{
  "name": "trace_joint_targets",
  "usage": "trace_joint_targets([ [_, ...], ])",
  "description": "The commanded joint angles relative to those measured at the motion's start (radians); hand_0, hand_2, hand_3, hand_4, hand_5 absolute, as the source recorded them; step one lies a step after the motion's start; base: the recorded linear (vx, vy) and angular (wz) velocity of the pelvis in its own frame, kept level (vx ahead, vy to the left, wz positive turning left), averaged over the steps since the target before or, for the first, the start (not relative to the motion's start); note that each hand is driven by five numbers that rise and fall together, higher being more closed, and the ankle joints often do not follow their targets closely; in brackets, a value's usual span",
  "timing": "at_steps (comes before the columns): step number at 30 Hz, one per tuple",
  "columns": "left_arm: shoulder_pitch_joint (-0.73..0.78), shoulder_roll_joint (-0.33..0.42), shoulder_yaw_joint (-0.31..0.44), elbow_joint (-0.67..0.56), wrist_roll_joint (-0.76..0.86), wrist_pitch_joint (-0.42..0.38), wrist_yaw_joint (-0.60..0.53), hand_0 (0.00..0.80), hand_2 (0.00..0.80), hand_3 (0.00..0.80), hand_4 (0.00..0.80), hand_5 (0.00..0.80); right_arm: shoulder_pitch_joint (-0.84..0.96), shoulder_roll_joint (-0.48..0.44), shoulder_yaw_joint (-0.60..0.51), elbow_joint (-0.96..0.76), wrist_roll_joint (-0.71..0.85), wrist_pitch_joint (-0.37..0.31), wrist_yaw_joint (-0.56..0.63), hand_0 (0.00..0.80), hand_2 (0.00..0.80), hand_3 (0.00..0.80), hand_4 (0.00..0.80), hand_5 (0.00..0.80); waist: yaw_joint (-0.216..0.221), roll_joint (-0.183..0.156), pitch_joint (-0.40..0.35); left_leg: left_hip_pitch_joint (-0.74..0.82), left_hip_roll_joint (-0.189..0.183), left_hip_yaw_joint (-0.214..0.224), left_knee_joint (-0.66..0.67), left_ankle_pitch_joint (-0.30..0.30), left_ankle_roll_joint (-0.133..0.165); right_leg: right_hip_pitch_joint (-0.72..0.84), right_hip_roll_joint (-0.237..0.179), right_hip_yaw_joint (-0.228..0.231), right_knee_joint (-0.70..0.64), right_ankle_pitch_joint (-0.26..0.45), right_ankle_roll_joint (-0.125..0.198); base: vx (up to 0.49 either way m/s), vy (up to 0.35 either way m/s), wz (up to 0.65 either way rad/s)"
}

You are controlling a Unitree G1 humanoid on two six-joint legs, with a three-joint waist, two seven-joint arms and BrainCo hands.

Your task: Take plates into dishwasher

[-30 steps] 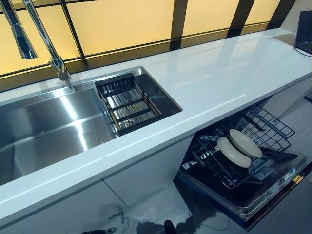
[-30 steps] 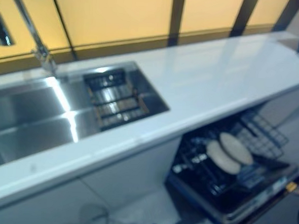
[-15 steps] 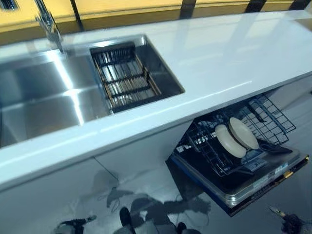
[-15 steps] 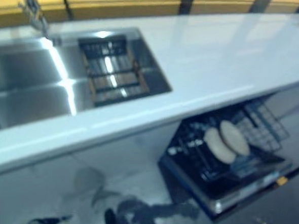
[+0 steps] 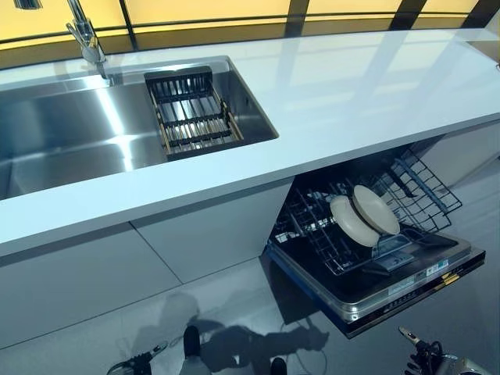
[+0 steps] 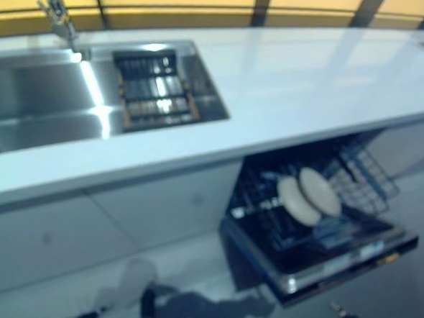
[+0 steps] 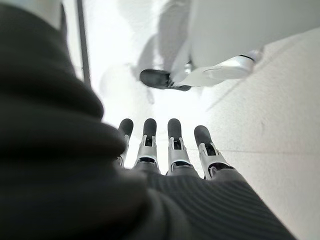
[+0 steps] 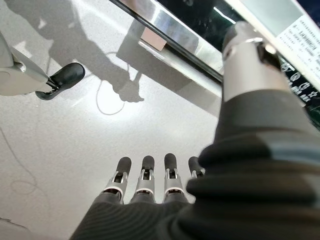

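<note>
Both plates (image 5: 361, 216) stand on edge, side by side and touching, in the pulled-out lower rack (image 5: 367, 211) of the dishwasher (image 5: 391, 285), whose door lies open under the white counter (image 5: 328, 101). They have not moved in the rack since a second ago; what has changed is my view, which has tipped downward, so the sink (image 5: 70, 141) with its slatted drain basket (image 5: 190, 117) now sits higher in the picture, the faucet (image 5: 86, 39) is cut off at the top, and much more grey floor (image 5: 234, 312) shows below the cabinet fronts. My left hand (image 7: 160, 145) hangs low over the floor, fingers straight and relaxed, holding nothing. My right hand (image 8: 150, 175) hangs beside the edge of the open dishwasher door, its fingers likewise extended and empty, and its tip has come into the lower right corner of the head view, where it did not show a second ago.
</note>
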Motion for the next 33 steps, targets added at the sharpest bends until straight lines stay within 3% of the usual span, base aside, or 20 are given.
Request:
trace_joint_targets([
  [1,-0.009,-0.028,0.017,0.018,0.006,-0.022,-0.023,0.000,0.000,0.000,0.000,0.000,-0.003,-0.011,-0.014,0.044,0.036,0.012,-0.083,0.000,0.000,0.000,0.000,0.000,0.007,-0.023,0.001,-0.042,-0.021,0.190,0.150,-0.114,0.034,-0.027,0.028,-0.047,0.092,-0.046,-0.106,-0.183,-0.129,0.90],
  [3,-0.014,-0.039,0.018,0.027,0.029,-0.035,-0.051,0.000,0.000,0.000,0.000,0.000,0.011,0.000,-0.036,0.063,0.053,-0.012,-0.091,0.000,0.000,0.000,0.000,0.000,0.018,-0.037,0.009,-0.052,-0.026,0.177,0.399,-0.255,0.076,-0.026,0.002,-0.059,0.057,-0.005,-0.106,-0.173,-0.019,0.50],
  [4,-0.012,-0.043,0.019,0.030,0.037,-0.044,-0.056,0.000,0.000,0.000,0.000,0.000,0.018,0.001,-0.044,0.064,0.057,-0.013,-0.086,0.000,0.000,0.000,0.000,0.000,0.019,-0.037,0.008,-0.034,-0.039,0.164,0.433,-0.287,0.090,-0.037,-0.002,-0.059,0.054,0.003,-0.101,-0.131,0.074,0.49],
  [6,-0.009,-0.047,0.031,0.036,0.057,-0.048,-0.057,0.000,0.000,0.000,0.000,0.000,0.036,0.005,-0.060,0.055,0.057,-0.001,-0.076,0.000,0.000,0.000,0.000,0.000,0.018,-0.032,-0.002,0.023,-0.073,0.130,0.440,-0.332,0.116,-0.073,-0.004,-0.043,0.065,0.007,-0.091,-0.115,0.161,0.16],
  [7,-0.013,-0.047,0.037,0.034,0.066,-0.042,-0.055,0.000,0.000,0.000,0.000,0.000,0.039,0.008,-0.065,0.051,0.069,0.002,-0.076,0.000,0.000,0.000,0.000,0.000,0.013,-0.024,-0.010,0.090,-0.102,0.119,0.341,-0.357,0.129,-0.096,-0.002,-0.036,0.086,0.005,-0.076,-0.162,0.253,-0.18],
  [8,-0.025,-0.049,0.037,0.032,0.066,-0.029,-0.049,0.000,0.000,0.000,0.000,0.000,0.041,0.012,-0.063,0.048,0.073,-0.006,-0.070,0.000,0.000,0.000,0.000,0.000,0.001,-0.010,-0.023,0.157,-0.131,0.114,0.133,-0.313,0.133,-0.119,0.006,-0.036,0.088,0.019,-0.070,-0.138,0.234,0.08],
  [11,-0.052,-0.048,0.009,0.041,0.065,-0.029,-0.043,0.000,0.000,0.000,0.000,0.000,0.038,0.048,-0.055,0.025,0.129,-0.052,-0.076,0.000,0.000,0.000,0.000,0.000,-0.005,0.010,-0.036,0.179,-0.167,0.060,-0.007,-0.253,0.136,-0.164,0.019,-0.027,0.098,0.045,-0.048,-0.153,0.124,0.41],
  [14,-0.053,-0.050,-0.002,0.043,0.047,-0.036,-0.020,0.000,0.000,0.000,0.000,0.000,0.035,0.061,-0.056,0.027,0.130,-0.072,-0.079,0.000,0.000,0.000,0.000,0.000,-0.005,0.013,-0.037,0.175,-0.174,0.060,-0.009,-0.254,0.142,-0.180,0.022,-0.014,0.087,0.059,-0.043,-0.127,0.042,0.08],
  [16,-0.046,-0.040,-0.005,0.039,0.022,-0.049,-0.020,0.000,0.000,0.000,0.000,0.000,0.025,0.082,-0.069,0.032,0.194,-0.135,-0.116,0.000,0.000,0.000,0.000,0.000,0.000,0.024,-0.022,0.167,-0.182,0.068,-0.017,-0.256,0.150,-0.185,0.016,-0.011,0.053,0.081,-0.037,-0.184,0.023,0.07],
  [21,-0.033,-0.036,0.005,0.047,0.016,-0.057,-0.031,0.000,0.000,0.000,0.000,0.000,0.003,0.094,-0.084,0.039,0.227,-0.139,-0.127,0.000,0.000,0.000,0.000,0.000,0.006,0.044,-0.017,0.161,-0.196,0.068,-0.040,-0.250,0.154,-0.185,0.017,-0.005,0.013,0.096,-0.036,-0.107,-0.013,-0.03],
  [26,-0.029,-0.043,0.000,0.041,0.013,-0.060,-0.046,0.000,0.000,0.000,0.000,0.000,-0.023,0.093,-0.102,0.050,0.284,-0.189,-0.159,0.000,0.000,0.000,0.000,0.000,0.015,0.068,0.000,0.145,-0.203,0.071,-0.025,-0.257,0.157,-0.197,0.010,-0.009,0.015,0.095,-0.037,-0.096,-0.030,-0.03],
  [33,0.009,-0.080,0.001,0.024,-0.026,-0.086,-0.063,0.000,0.000,0.000,0.000,0.000,-0.068,0.120,-0.189,0.003,0.666,-0.297,-0.070,0.000,0.000,0.000,0.000,0.000,0.021,0.138,0.021,0.127,-0.226,0.064,0.008,-0.263,0.157,-0.205,-0.008,-0.011,0.052,0.068,-0.048,-0.028,0.025,-0.01],
])
